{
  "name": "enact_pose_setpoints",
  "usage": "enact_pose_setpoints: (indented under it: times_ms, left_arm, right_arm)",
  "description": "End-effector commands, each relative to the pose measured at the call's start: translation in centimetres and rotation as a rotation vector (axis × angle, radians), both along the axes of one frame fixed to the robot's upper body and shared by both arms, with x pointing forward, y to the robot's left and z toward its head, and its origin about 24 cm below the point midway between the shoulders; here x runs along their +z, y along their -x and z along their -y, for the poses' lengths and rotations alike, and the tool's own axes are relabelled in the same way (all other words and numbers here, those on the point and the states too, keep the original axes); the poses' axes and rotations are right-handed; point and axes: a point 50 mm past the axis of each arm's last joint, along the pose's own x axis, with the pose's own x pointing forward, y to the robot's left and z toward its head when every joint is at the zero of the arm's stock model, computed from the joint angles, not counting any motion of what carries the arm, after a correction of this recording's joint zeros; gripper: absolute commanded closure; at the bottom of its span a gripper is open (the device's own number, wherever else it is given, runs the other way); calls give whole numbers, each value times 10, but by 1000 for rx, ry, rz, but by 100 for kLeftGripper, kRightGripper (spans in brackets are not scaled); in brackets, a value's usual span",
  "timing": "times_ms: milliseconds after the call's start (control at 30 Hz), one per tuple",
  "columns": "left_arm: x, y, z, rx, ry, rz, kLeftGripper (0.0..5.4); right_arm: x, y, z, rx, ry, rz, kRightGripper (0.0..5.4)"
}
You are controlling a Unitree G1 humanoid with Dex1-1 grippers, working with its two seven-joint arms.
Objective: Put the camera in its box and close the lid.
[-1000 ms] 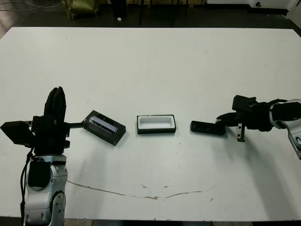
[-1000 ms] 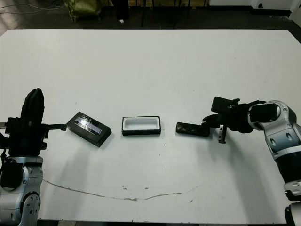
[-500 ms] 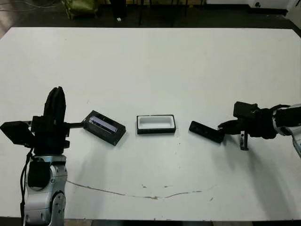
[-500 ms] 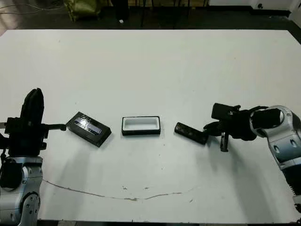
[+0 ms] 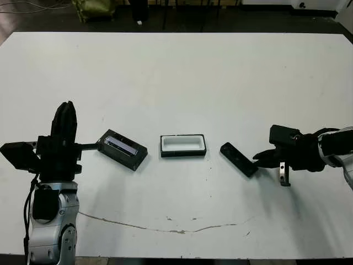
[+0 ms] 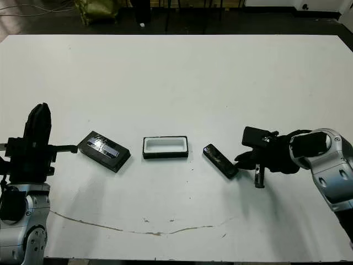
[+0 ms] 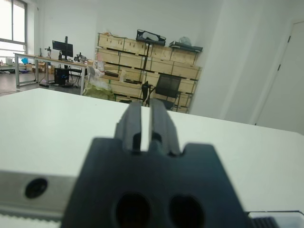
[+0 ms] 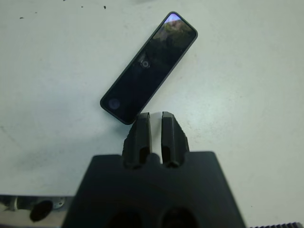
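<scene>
my counter (image 5: 176, 72) white, scuffed | wall (image 7: 156, 19) white | crate shelves (image 7: 142, 57) | chair (image 7: 167, 88) | window (image 7: 10, 23) bright | floor (image 5: 49, 22) dark

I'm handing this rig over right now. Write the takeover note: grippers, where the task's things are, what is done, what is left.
Right gripper: shut, empty, fingertips right at the near end of the camera.
Left gripper: shut, empty, raised at the table's left side.
The camera lies flat and slanted on the table, right of the box.
The box is open, its white lining showing, nothing in it.
The lid lies left of the box, stripe up.
Done: nothing packed.
Left: grasp the camera, lay it in the box, fit the lid.
</scene>
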Motion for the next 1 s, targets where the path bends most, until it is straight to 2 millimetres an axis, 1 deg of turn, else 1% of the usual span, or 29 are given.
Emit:
enact_pose_setpoints:
  times_ms: [33,167,267,400,500,633,700,767,833,900,1000]
  left_arm:
    - [-7,2,-1,10,4,-43,537]
    - [-7,2,-2,7,1,-37,537]
    - [-7,2,-3,9,-4,-36,537]
    - [-7,2,-2,7,4,-39,537]
    - [-7,3,-2,8,6,-41,537]
    - [-7,3,-1,8,3,-40,537]
    - [-8,2,-1,4,9,-40,537]
    - [-8,2,-1,0,12,-41,537]
    - [-8,2,0,1,12,-44,537]
    - [-9,3,0,7,5,-48,537]
    - [-9,3,0,4,5,-47,537]
  right_arm:
    - [-5,-2,7,-40,29,71,540]
    - [-16,-10,18,-130,31,220,540]
    - [-16,-13,25,-204,24,328,540]
    - [-11,-13,29,-284,51,473,540]
    - [-6,-13,29,-354,-6,535,540]
    - [8,-3,12,-382,-263,574,540]
    - [15,4,0,-389,-433,546,540]
    - [21,11,-9,-400,-544,508,540]
    - [27,19,-20,-387,-606,500,540]
    - [33,28,-29,-381,-625,504,540]
    - [35,40,-38,-389,-646,516,540]
